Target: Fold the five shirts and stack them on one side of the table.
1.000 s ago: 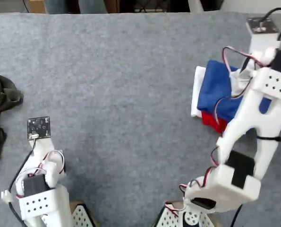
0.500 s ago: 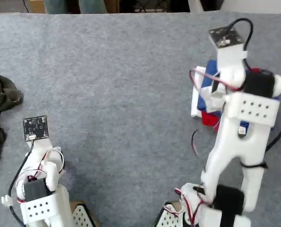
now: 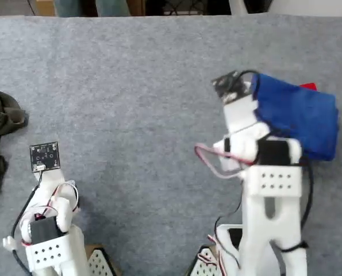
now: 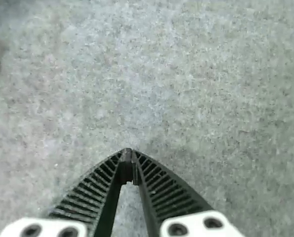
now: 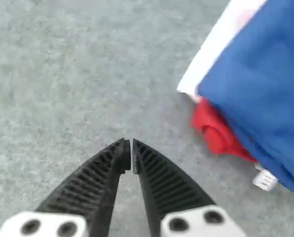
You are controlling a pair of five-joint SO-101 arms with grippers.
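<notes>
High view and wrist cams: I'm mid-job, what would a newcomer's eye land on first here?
The bright blue shirt on the right side of the table, lying on a red shirt and a white shirt that peek out at its edges. The right gripper hangs beside them, jaws shut and empty. At the far left edge lies a crumpled dark shirt, not yet folded.

Blue shirt (image 3: 297,118), red shirt (image 5: 218,133), grey tbl (image 3: 130,86)
</notes>
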